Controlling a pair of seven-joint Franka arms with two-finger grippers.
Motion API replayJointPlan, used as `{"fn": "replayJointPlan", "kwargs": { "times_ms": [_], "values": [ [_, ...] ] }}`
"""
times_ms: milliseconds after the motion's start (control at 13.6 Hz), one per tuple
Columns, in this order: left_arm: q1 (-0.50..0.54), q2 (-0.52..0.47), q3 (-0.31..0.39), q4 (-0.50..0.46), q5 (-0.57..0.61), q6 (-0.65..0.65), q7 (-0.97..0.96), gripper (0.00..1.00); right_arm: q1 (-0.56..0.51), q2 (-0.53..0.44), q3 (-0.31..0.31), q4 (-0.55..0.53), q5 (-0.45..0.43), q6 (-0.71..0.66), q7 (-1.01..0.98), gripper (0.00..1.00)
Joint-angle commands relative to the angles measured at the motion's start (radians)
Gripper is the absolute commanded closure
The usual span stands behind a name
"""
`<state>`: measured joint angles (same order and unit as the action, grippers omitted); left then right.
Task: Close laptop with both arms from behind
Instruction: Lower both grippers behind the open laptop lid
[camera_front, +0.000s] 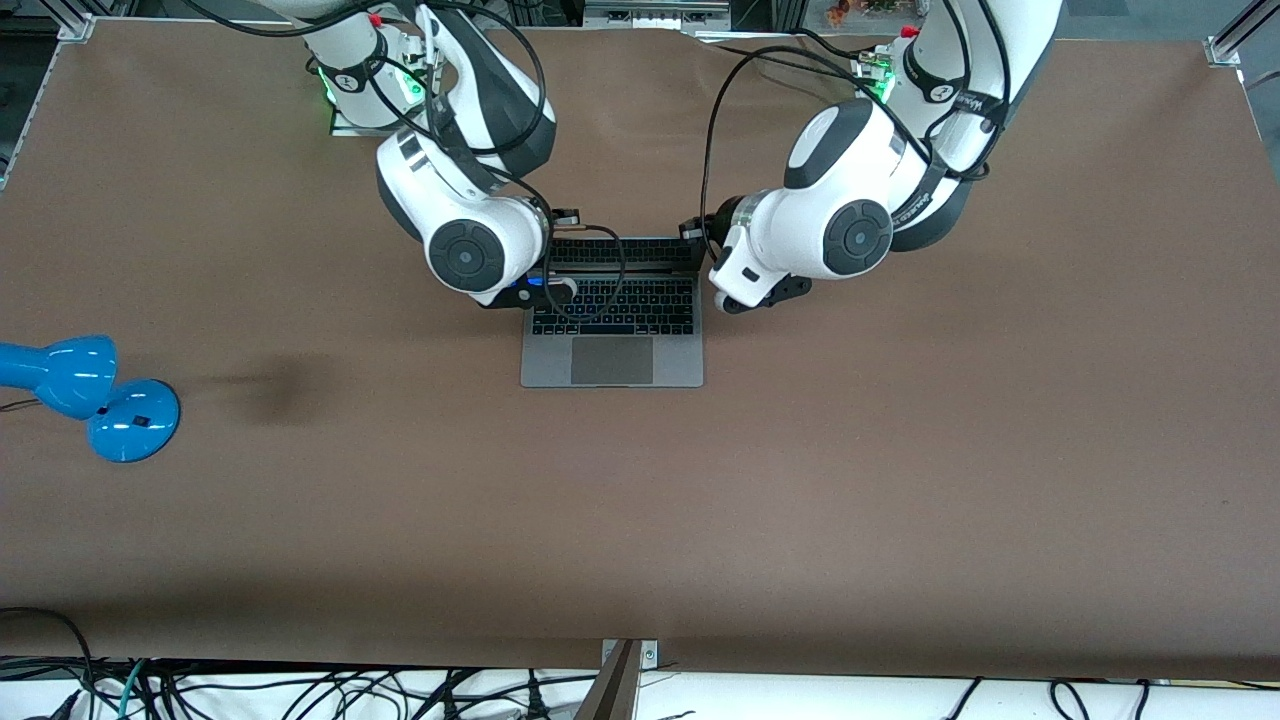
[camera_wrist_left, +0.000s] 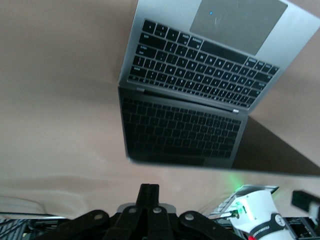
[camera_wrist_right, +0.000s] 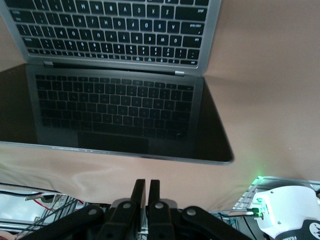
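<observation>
You have the laptop (camera_front: 612, 330) lying open near the middle of the worktop (camera_front: 900, 480), closer to the edge where the arms' bases stand than to the front camera's edge. Its trackpad end points toward the front camera and its hinge toward the bases; the hinge line runs parallel to that base edge. The screen stands up and leans back, dark, mirroring the black keyboard.

Your left gripper (camera_wrist_left: 149, 192) hangs just above the screen's top edge with its fingers clenched together, grasping nothing. Your right gripper (camera_wrist_right: 145, 189) hangs likewise above that top edge, toward the right arm's end, fingers pressed nearly shut and empty. Whether either touches the lid, you cannot tell.

The key legends are large enough to read in the right wrist view. A blue desk lamp (camera_front: 90, 395) sits at the worktop's edge at the right arm's end.
</observation>
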<state>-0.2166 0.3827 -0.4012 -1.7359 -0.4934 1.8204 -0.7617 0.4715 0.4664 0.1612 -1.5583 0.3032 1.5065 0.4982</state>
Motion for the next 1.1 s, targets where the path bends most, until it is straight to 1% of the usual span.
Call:
{"fn": "replayJointPlan", "kwargs": {
  "times_ms": [0,73,441,588,734,955,1028],
  "values": [
    [-0.003,0.021,0.002,0.004,-0.027,0.034,-0.013,1.0,0.004,0.015,-0.002,0.01,0.016,-0.022,0.005,0.96],
    [-0.003,0.033,0.002,0.007,-0.025,0.04,-0.013,1.0,0.004,0.015,-0.002,0.01,0.016,-0.022,0.003,1.0],
    [0.005,0.061,0.008,0.019,-0.017,0.057,0.002,1.0,-0.011,0.024,-0.008,0.023,-0.001,-0.009,-0.01,1.0],
    [0.005,0.073,0.012,0.025,-0.017,0.086,0.005,1.0,-0.024,0.032,-0.011,0.024,-0.006,0.001,-0.013,1.0],
    [0.005,0.102,0.013,0.058,-0.016,0.089,0.005,1.0,-0.036,0.035,-0.011,0.027,-0.018,0.023,-0.038,1.0],
    [0.005,0.137,0.016,0.104,-0.016,0.089,0.004,1.0,-0.044,0.044,-0.037,0.029,-0.018,0.044,-0.092,1.0],
    [0.005,0.134,0.016,0.104,-0.014,0.089,0.002,1.0,-0.044,0.044,-0.049,0.029,-0.018,0.05,-0.098,1.0]
  ]
}}
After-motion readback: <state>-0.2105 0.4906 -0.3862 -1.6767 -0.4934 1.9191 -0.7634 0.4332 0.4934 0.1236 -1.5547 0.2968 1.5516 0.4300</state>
